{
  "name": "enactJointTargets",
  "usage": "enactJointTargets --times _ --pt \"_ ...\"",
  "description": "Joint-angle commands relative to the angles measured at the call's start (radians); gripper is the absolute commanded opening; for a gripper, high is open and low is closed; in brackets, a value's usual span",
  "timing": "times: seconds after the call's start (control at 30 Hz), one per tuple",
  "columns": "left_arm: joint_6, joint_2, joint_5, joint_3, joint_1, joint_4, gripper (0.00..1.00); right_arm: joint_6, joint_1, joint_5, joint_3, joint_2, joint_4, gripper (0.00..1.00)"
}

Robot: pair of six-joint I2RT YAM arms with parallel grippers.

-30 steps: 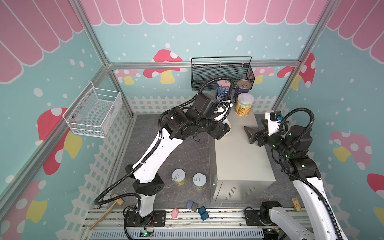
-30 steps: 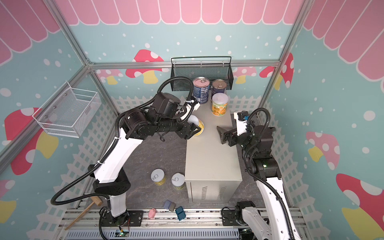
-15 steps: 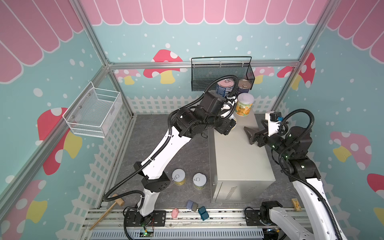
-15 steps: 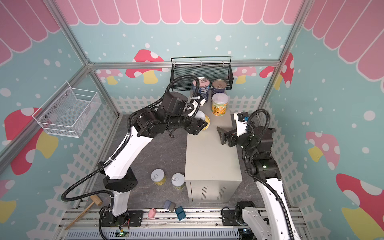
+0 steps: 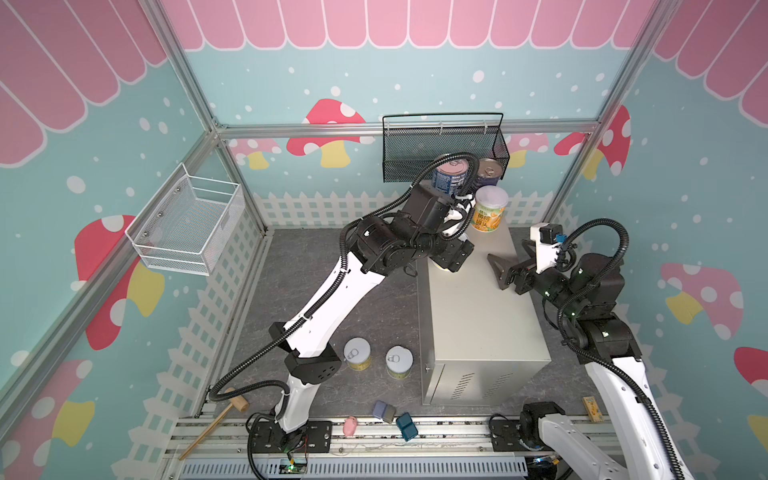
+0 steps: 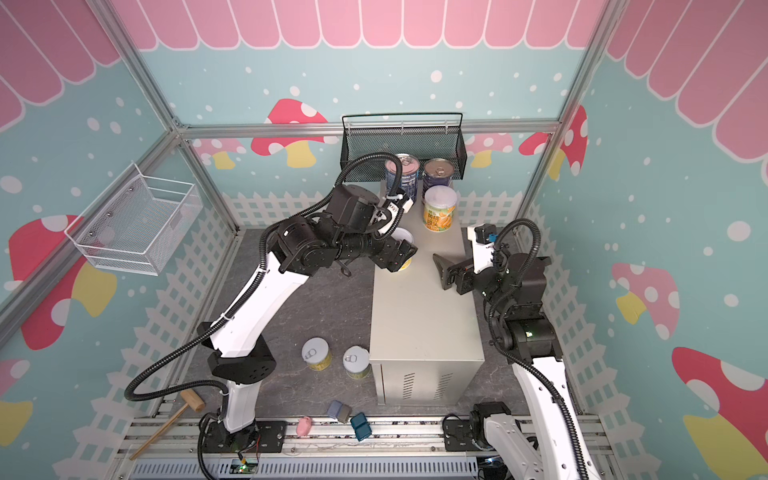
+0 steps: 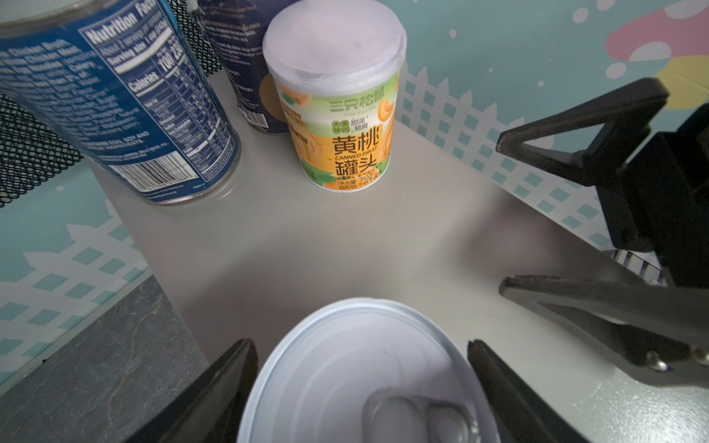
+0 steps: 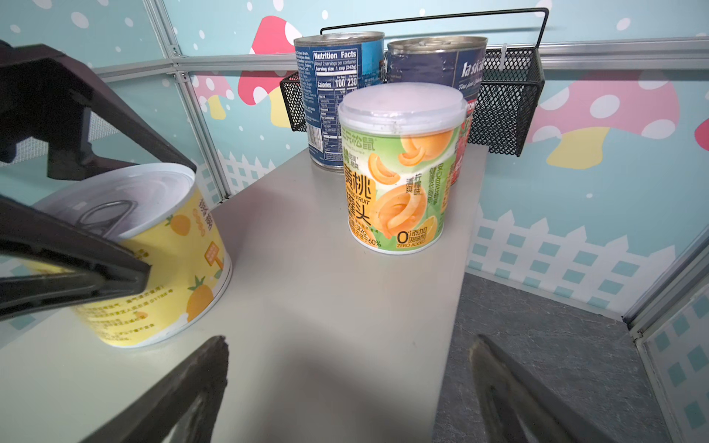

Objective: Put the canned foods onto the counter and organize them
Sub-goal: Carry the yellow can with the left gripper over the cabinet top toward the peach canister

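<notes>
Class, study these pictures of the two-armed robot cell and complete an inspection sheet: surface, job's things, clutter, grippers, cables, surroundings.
Surface: grey floor; beige counter stands on it.
Job's things: two blue cans, peach can and pineapple can on the counter; two yellow cans on the floor.
Clutter: mallet, pink block, grey block, teal block by the front rail.
Grippers: left gripper straddles the pineapple can, contact unclear; right gripper open, empty, over the counter.
Cables: black hoses loop high; the left one arcs past a blue can.
Surroundings: black mesh basket, white wire basket on mushroom-print walls.
</notes>
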Motion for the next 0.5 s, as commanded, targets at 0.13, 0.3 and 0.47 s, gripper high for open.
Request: enactJointTargets --times 0.13,0.3,0.47 --pt "-0.015 -0.102 -0.009 -0.155 0.014 0.101 0.89 0.001 0.007 -0.019 -0.011 -0.01 0.028 1.0" --pt "-0.031 -0.226 0.001 -0.373 0.023 0.235 0.9 0.002 0.007 -0.027 -0.019 -0.009 0.033 1.0" --pt "-0.053 -0.349 0.074 -0.584 0.045 0.397 0.91 0.003 0.007 -0.031 -0.019 -0.003 0.038 1.0"
